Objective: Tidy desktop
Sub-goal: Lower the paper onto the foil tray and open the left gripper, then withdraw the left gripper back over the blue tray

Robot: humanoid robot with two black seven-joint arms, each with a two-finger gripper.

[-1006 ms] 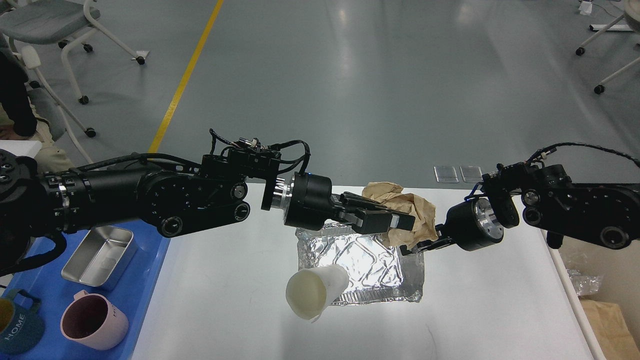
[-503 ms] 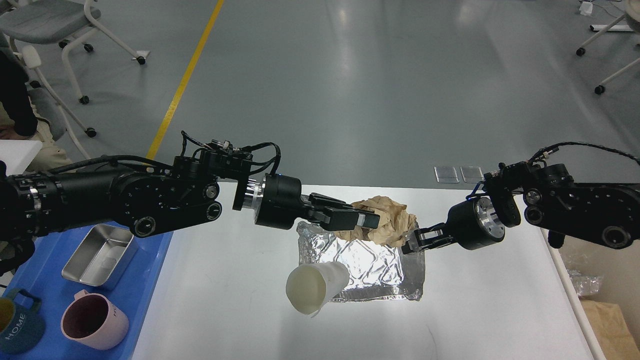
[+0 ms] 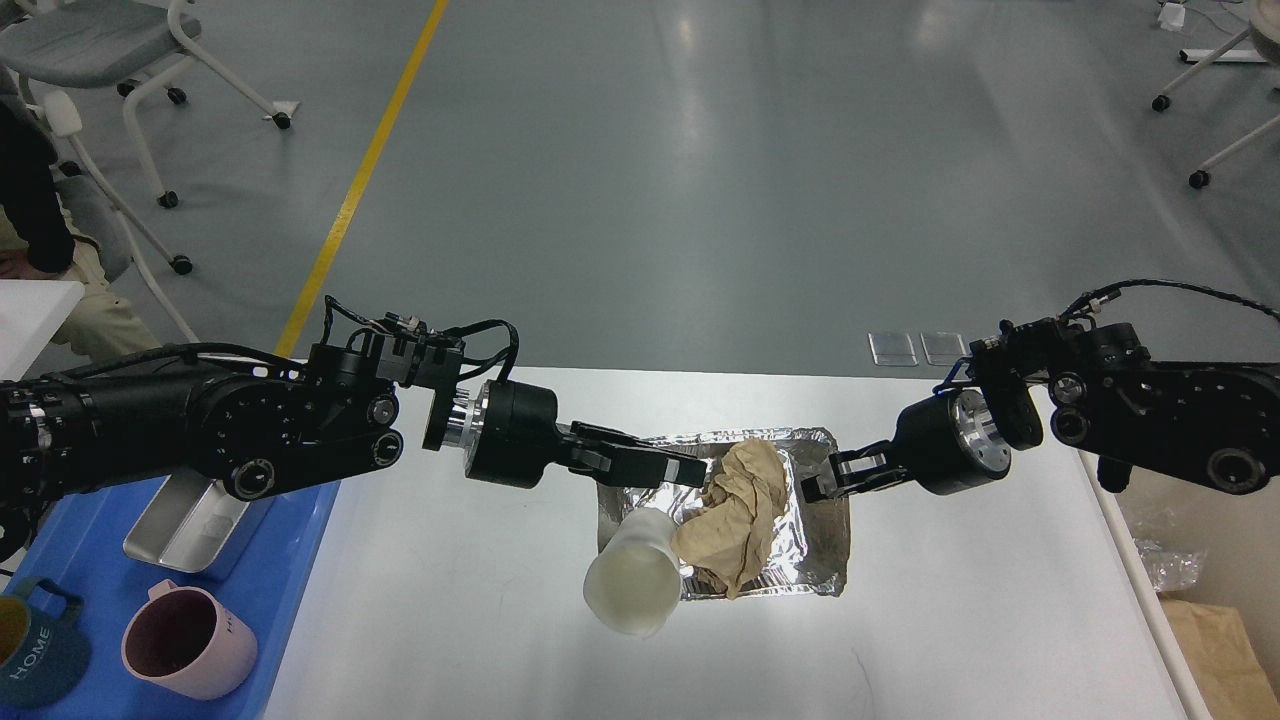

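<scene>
My right gripper holds a crinkled foil tray over the middle of the white desktop. A crumpled brown paper (image 3: 735, 505) lies on the foil. A white paper cup (image 3: 635, 580) lies on its side at the foil's near left corner, mouth toward me. My left gripper (image 3: 685, 470) hovers just left of the paper, apart from it, open and empty. My right gripper (image 3: 815, 487) is at the foil's right edge and looks shut on that edge.
A blue tray (image 3: 80, 540) at the left holds a metal box (image 3: 195, 515), a pink mug (image 3: 185, 640) and a dark mug (image 3: 30, 650). A cream bin (image 3: 1230, 540) with brown paper stands right of the table. Chairs stand on the grey floor beyond.
My left gripper drew back to the left and let go of the brown paper, which dropped onto the foil. The cup shifted slightly. The right arm barely moved.
</scene>
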